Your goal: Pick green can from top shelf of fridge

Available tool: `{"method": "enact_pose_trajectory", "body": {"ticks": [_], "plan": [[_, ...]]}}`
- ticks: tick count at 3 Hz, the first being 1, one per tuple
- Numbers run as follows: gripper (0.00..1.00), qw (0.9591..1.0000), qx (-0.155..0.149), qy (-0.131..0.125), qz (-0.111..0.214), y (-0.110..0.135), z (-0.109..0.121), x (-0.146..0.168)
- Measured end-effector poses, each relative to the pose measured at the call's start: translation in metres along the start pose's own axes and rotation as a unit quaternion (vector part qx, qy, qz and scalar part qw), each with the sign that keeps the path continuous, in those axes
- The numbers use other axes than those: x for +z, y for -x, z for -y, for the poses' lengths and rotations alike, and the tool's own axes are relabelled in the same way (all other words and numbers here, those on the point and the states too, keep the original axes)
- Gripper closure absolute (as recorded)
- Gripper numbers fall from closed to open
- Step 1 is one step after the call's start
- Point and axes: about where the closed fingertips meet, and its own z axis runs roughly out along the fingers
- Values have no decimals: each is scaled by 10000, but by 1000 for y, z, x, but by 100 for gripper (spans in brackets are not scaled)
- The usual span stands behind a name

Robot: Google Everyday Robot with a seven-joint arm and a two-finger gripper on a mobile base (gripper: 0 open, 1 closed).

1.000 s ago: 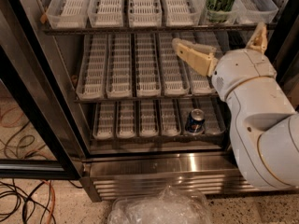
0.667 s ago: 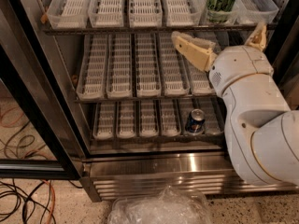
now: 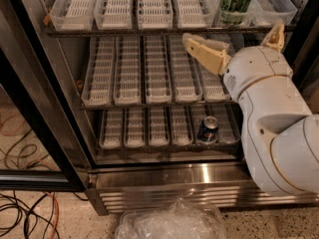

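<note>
Camera view | hand [image 3: 232, 34] wide open, empty | risen nearer green can [image 3: 235, 1]

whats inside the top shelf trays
Only the green can, upright in a right-side tray, its top out of frame. The other trays' visible parts hold nothing. The pincer sits below that shelf.

Speckled floor [image 3: 279, 224] down low: tangled black and orange cables [image 3: 22, 205] sprawl at the left, and crumpled clear plastic [image 3: 172, 223] lies just before the fridge [image 3: 169, 180], whose louvred steel base stands on it. The hand [image 3: 208, 54] hangs well above, at the racks.
</note>
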Motion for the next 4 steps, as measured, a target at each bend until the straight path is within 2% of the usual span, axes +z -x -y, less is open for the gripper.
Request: {"method": "enact_pose_trajectory", "body": {"ticks": [1, 2, 3, 4], "plan": [[0, 10000, 64, -44, -45, 0, 2, 9], [0, 9996, 264, -96, -81, -3, 4, 19], [0, 9993, 283, -228, 43, -4, 4, 39], [0, 9993, 283, -228, 43, -4, 4, 39]]}}
